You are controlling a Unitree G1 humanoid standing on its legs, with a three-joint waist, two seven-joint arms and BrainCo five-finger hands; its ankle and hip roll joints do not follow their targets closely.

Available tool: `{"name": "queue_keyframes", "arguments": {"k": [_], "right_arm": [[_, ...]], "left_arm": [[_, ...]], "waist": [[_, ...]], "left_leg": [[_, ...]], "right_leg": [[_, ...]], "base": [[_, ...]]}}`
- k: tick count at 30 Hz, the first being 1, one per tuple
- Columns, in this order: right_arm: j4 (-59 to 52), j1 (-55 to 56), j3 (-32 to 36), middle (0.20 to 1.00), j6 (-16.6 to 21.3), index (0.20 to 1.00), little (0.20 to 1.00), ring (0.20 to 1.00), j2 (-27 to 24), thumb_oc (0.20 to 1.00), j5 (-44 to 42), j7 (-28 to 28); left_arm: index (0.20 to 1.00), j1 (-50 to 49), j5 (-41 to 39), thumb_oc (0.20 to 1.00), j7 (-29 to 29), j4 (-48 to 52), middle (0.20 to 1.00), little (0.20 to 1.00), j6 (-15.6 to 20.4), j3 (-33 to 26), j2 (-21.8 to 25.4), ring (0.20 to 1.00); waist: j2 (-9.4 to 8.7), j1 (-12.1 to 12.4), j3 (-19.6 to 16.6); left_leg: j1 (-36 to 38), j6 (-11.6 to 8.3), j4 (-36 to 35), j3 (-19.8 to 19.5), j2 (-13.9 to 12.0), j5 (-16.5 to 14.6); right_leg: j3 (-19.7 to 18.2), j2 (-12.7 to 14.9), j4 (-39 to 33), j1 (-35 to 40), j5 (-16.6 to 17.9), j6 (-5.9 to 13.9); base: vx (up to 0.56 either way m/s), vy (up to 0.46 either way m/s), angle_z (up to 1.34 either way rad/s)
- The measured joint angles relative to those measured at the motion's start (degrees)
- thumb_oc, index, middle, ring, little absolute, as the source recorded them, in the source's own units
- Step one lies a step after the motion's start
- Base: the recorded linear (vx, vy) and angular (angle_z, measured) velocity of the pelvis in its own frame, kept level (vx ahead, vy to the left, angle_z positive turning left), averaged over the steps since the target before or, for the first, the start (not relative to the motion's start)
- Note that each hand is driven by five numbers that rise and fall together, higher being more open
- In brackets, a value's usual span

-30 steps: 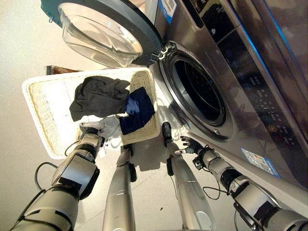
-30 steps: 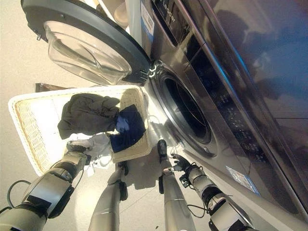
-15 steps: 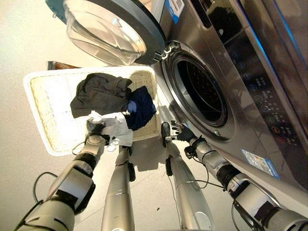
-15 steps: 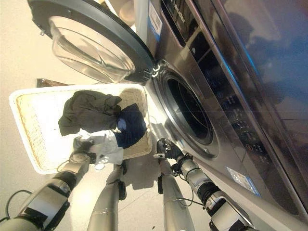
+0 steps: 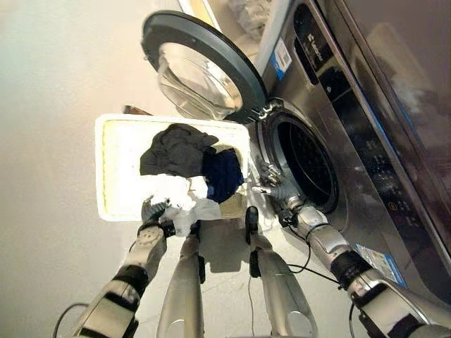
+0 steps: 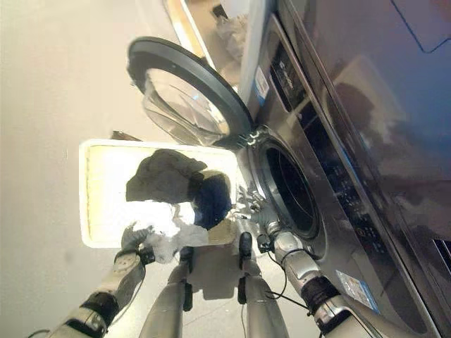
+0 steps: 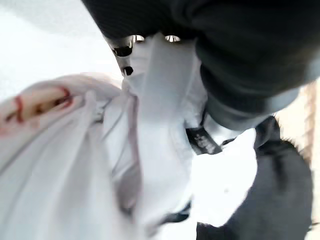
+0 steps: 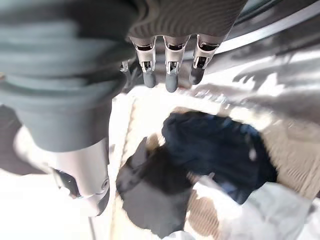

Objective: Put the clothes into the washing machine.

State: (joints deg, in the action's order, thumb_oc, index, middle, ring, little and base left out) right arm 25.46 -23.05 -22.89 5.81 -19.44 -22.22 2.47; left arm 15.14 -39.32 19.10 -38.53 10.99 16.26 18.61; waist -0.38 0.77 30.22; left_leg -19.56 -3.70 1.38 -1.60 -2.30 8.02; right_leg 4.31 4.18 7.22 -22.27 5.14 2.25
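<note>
A white garment (image 5: 182,197) is bunched over the near edge of the white wicker basket (image 5: 103,169), and my left hand (image 5: 151,210) is shut on it; in the left wrist view the white cloth (image 7: 150,150) lies right against the hand. In the basket lie a dark grey garment (image 5: 176,148) and a navy garment (image 5: 224,172). My right hand (image 5: 270,187) is open, its fingers (image 8: 167,75) straight, between the basket's corner and the lower rim of the washing machine's drum opening (image 5: 306,165). It holds nothing.
The washer's round door (image 5: 204,70) stands swung open above the basket's far side. The steel front of the machine (image 5: 366,141) runs along the right. Pale floor (image 5: 56,105) lies left of the basket.
The camera has shifted, so the whole picture moved. My left hand has drawn the white garment up from the basket's near edge. My right hand has risen towards the drum's rim.
</note>
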Motion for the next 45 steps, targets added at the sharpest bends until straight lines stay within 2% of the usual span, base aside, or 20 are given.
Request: {"name": "queue_keyframes", "arguments": {"k": [3,4,6,10,14,19,26,31,36,41,42,45], "right_arm": [[-2.4,0.3,-0.2,1.0,-1.3,1.0,1.0,1.0,0.0,1.0,1.5,-1.4],[-2.9,0.0,-0.4,1.0,-2.0,1.0,1.0,1.0,0.1,1.0,2.1,-3.0],[-2.9,-0.7,-1.3,1.0,-3.8,1.0,1.0,1.0,0.0,1.0,2.6,-6.2],[-2.9,-1.6,-4.4,1.0,-6.4,1.0,1.0,1.0,-0.4,1.0,4.0,-11.4],[-3.1,-1.9,-9.2,1.0,-8.5,1.0,1.0,1.0,-1.2,1.0,4.8,-16.6],[-5.0,-1.9,-10.5,1.0,-10.1,1.0,1.0,1.0,-3.6,1.0,4.8,-20.6],[-5.2,-3.0,-14.2,1.0,-13.8,1.0,1.0,1.0,-5.0,1.0,3.7,-29.5],[-5.6,-1.3,-16.1,1.0,-14.9,1.0,1.0,1.0,-4.4,1.0,-5.7,-30.9],[-6.5,4.4,-13.7,1.0,-13.4,1.0,1.0,1.0,-2.1,1.0,-20.0,-26.4],[-7.8,8.4,-12.2,1.0,-12.2,1.0,1.0,1.0,-0.3,1.0,-27.8,-24.2],[-7.9,10.3,-11.6,1.0,-12.4,1.0,1.0,1.0,0.5,1.0,-33.3,-23.6],[-7.9,12.6,-11.4,1.0,-12.9,1.0,1.0,1.0,1.7,1.0,-40.9,-23.4]], "left_arm": [[0.2,-3.8,-1.6,0.2,-4.8,4.6,0.2,0.2,0.4,-0.2,-0.4,0.2],[0.2,-4.6,-3.3,0.2,-8.1,6.9,0.2,0.2,0.3,0.1,-0.4,0.2],[0.2,-5.7,-4.9,0.2,-13.0,12.2,0.2,0.2,-0.3,1.6,0.6,0.2],[0.2,-1.3,-6.7,0.2,-18.4,16.4,0.2,0.2,-1.1,4.3,0.5,0.2],[0.2,2.4,-8.0,0.2,-22.0,18.7,0.2,0.2,-2.4,7.3,0.6,0.2],[0.2,2.7,-11.6,0.2,-24.8,19.0,0.2,0.2,-3.9,8.5,0.8,0.2],[0.2,2.1,-14.2,0.2,-27.1,19.4,0.2,0.2,-5.2,11.8,3.9,0.2],[0.2,2.4,-14.5,0.2,-27.2,19.7,0.2,0.2,-5.7,12.5,3.8,0.2],[0.2,1.6,-14.5,0.2,-26.8,21.5,0.2,0.2,-6.4,12.2,3.4,0.2],[0.2,0.5,-13.6,0.2,-25.3,21.9,0.2,0.2,-6.7,11.8,2.4,0.2],[0.2,-0.3,-13.1,0.2,-24.5,21.9,0.2,0.2,-6.7,11.8,2.4,0.2],[0.2,-1.4,-11.3,0.2,-23.5,21.9,0.2,0.2,-6.7,11.8,2.4,0.2]], "waist": [[1.86,0.4,-0.1],[2.53,0.5,-0.1],[2.9,0.5,-0.2],[3.17,0.2,-0.3],[3.19,0.0,-0.3],[3.21,0.0,-0.3],[3.2,0.1,-0.4],[3.2,0.0,-0.4],[3.19,0.0,-0.4],[3.13,-0.2,-0.4],[3.14,-0.1,-0.4],[3.14,-1.1,-0.4]], "left_leg": [[0.6,-0.15,-1.0,-0.5,-0.2,0.5],[1.1,-0.09,-1.3,-0.6,-0.3,0.7],[2.0,-0.31,-2.0,-0.6,-0.4,1.2],[2.2,-0.3,-2.0,-0.6,-0.4,1.3],[3.0,-0.33,-2.2,-0.6,-0.5,1.2],[3.5,-0.37,-2.2,-0.2,-0.7,1.2],[4.4,-0.54,-2.7,1.3,-1.2,1.1],[5.1,-0.75,-2.8,1.9,-1.4,0.9],[5.4,-0.98,-3.1,3.2,-1.7,0.7],[6.0,-0.97,-3.9,4.8,-1.8,0.6],[5.9,-0.96,-4.2,5.8,-1.7,0.6],[5.9,-0.9,-4.6,6.3,-1.7,0.6]], "right_leg": [[1.0,-0.1,0.0,0.6,-0.3,-0.19],[1.2,-0.1,0.0,1.0,-0.5,-0.26],[1.5,-0.2,-0.1,1.6,-0.5,-0.33],[1.5,-0.1,0.0,1.9,-0.6,-0.3],[1.4,-0.1,-0.1,2.4,-0.6,-0.38],[1.0,-0.4,-0.2,2.7,-0.5,-0.52],[0.0,-0.9,-1.1,3.1,0.1,-0.63],[-0.6,-1.3,-1.9,3.6,0.5,-0.98],[-0.8,-1.6,-2.7,3.5,0.9,-1.05],[-0.8,-1.4,-3.1,3.0,1.4,-1.11],[-0.8,-1.3,-3.7,2.6,1.9,-1.13],[-0.8,-1.2,-5.0,2.7,2.7,-1.06]], "base": [[0.03,0.003,0.15],[0.04,0.021,0.07],[0.01,0.01,0.02],[0.0,0.003,0.01],[-0.01,0.007,-0.03],[-0.02,0.004,-0.04],[-0.02,0.004,-0.09],[-0.02,-0.005,-0.09],[-0.01,0.016,-0.13],[-0.03,0.043,-0.2],[-0.02,0.061,-0.32],[-0.01,0.038,-0.15]]}}
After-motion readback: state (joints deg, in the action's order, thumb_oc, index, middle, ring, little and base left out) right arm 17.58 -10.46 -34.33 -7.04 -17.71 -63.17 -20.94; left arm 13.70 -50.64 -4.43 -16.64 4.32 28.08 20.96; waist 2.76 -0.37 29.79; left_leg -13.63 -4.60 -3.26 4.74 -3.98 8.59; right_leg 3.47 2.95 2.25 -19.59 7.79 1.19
